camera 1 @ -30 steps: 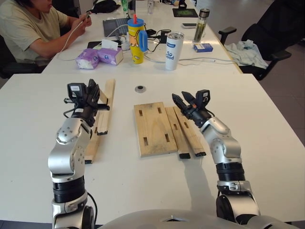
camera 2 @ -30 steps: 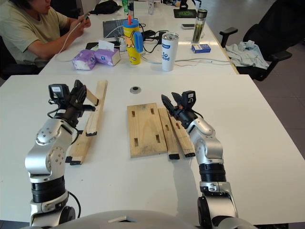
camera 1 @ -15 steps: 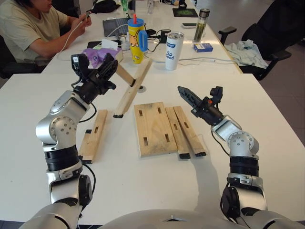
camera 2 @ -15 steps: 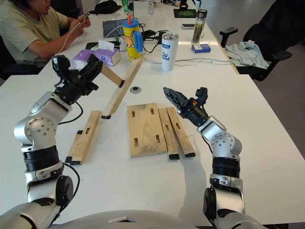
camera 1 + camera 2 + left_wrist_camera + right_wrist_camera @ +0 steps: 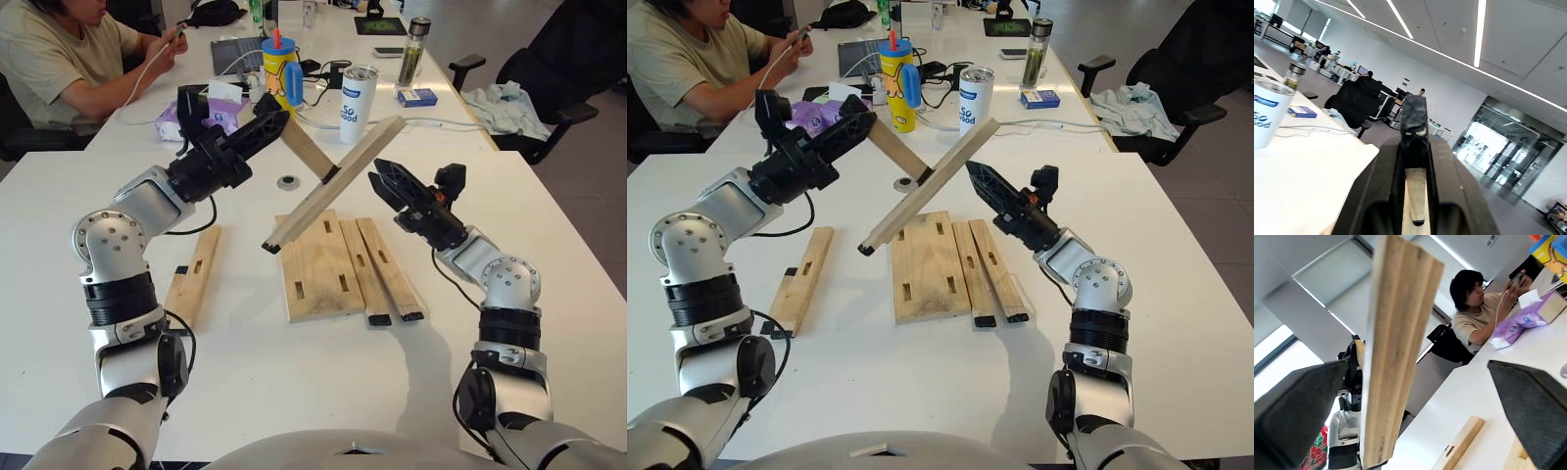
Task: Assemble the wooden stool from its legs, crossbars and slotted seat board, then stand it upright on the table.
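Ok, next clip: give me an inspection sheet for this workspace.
Surface: white table, round grey grommet near its far edge.
Job's things: T-shaped wooden leg piece held tilted above the table; slotted wooden seat board lying flat; two wooden bars flat on its right; slotted wooden plank flat on its left.
Clutter: yellow bottle, white tumbler and purple tissue packs on the table behind.
Grippers: left gripper shut on the leg piece's crossbar; right gripper open beside its long bar.
Cables: white cable on the table behind.
Surroundings: seated person with phone; black office chair.
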